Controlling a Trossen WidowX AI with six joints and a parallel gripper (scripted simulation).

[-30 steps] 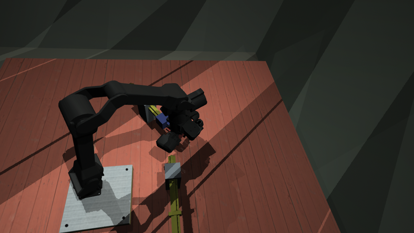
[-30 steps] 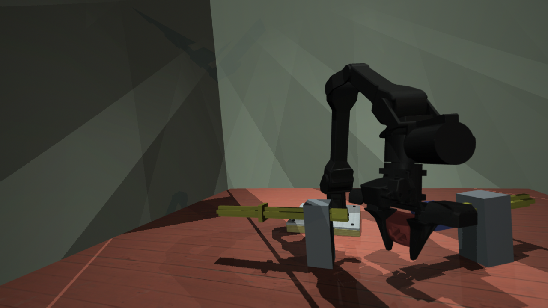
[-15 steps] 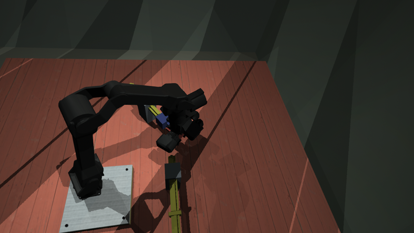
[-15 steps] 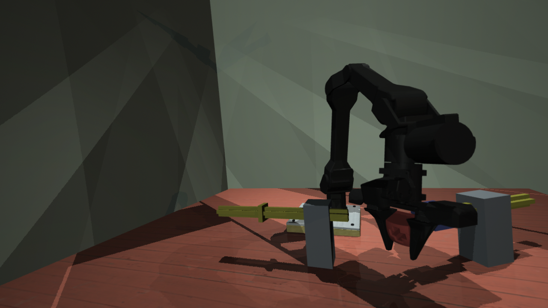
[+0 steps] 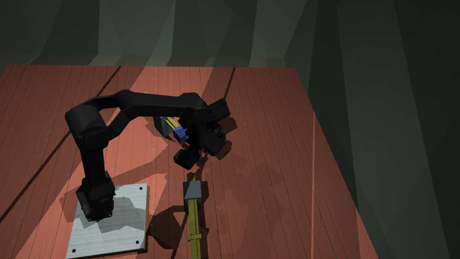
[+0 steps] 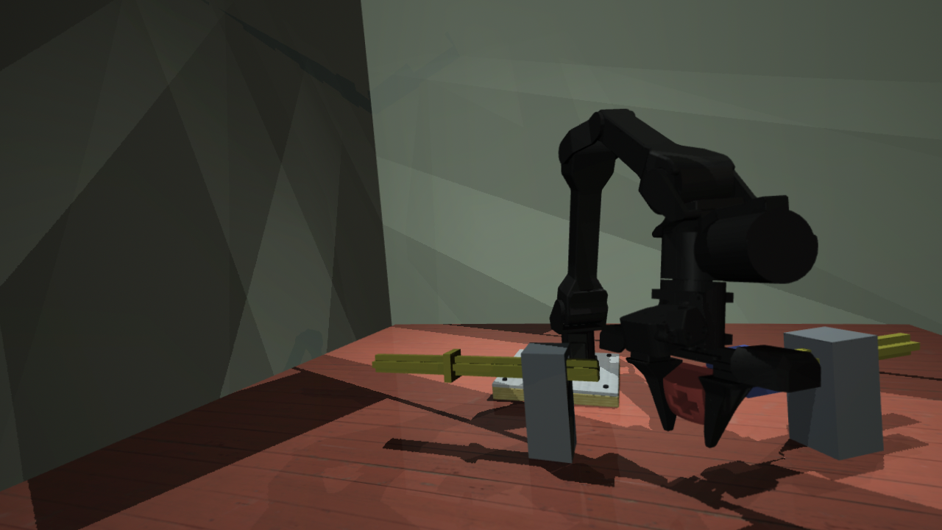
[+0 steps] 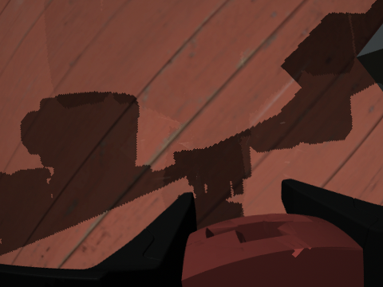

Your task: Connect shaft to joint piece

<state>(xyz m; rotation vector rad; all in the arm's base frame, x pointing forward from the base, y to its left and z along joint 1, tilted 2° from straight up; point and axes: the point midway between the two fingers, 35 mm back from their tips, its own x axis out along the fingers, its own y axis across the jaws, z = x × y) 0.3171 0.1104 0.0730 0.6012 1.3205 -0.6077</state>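
My gripper [image 6: 690, 436] [image 7: 238, 196] is shut on the red joint piece [image 6: 682, 394] [image 7: 275, 267], one finger on each side. A cross-shaped opening shows on the piece's face in the exterior view; its exact angle to the second shaft is hard to tell. The blue hinge part [image 5: 179, 134] sits on the yellow first shaft [image 5: 171, 122] [image 6: 894, 343], which is held in a grey block [image 5: 164, 128] [image 6: 833, 395]. The yellow second shaft [image 5: 193, 218] [image 6: 490, 366] passes through the other grey block [image 5: 192, 190] [image 6: 547, 408]. Its short front end is apart from the red piece.
The second shaft has a raised collar [image 5: 194, 237] [image 6: 451, 366] behind its block. The arm's pale base plate [image 5: 130, 225] [image 6: 611, 380] lies left of that shaft in the top view. A corner of a grey block [image 7: 374, 44] shows at the wrist view's right edge.
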